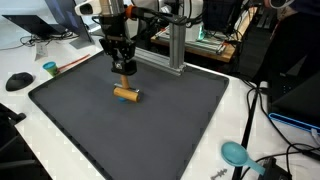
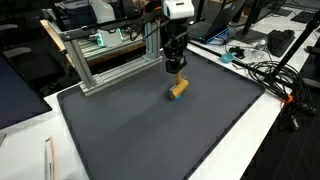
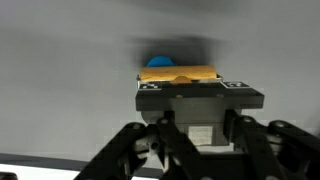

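My gripper (image 1: 123, 66) (image 2: 175, 66) hangs over the far part of a dark mat (image 1: 70, 115) (image 2: 130, 130), a little above its surface. It is shut on the orange handle of a T-shaped tool that shows between the fingertips. The tool's head is a tan wooden cylinder (image 1: 126, 94) (image 2: 179, 88) with something blue beneath it. In the wrist view a yellow-orange piece (image 3: 185, 72) sits right at the fingertips, with a blue shape (image 3: 158, 61) behind it. The gripping surfaces themselves are hidden by the black finger block.
An aluminium frame (image 1: 176, 45) (image 2: 100, 62) stands at the mat's back edge close to the arm. A teal cup (image 1: 50, 68), a black mouse (image 1: 18, 81) and a teal round thing (image 1: 235, 152) lie off the mat. Cables (image 2: 270, 72) run along one side.
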Available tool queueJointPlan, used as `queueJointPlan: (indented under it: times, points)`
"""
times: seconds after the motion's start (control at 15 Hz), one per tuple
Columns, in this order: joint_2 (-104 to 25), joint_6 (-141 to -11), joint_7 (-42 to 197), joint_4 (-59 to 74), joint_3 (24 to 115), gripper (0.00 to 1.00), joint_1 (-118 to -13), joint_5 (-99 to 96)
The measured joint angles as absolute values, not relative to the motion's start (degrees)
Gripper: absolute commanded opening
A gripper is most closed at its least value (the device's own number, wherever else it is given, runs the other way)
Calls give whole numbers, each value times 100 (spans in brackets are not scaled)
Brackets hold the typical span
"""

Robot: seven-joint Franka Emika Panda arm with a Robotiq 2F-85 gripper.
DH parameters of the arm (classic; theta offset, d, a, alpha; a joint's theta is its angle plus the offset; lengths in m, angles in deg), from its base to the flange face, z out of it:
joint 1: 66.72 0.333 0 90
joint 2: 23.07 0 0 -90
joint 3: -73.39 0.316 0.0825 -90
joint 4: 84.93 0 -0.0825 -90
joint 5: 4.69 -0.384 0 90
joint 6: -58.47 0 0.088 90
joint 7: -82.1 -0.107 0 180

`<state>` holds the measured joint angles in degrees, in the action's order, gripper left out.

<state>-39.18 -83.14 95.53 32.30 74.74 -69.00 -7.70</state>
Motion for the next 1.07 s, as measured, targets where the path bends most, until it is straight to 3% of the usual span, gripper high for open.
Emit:
queueJointPlan:
  times: [1.07]
  points:
    - [-3880, -7223, 9779, 3145, 7386, 22, -6898, -498]
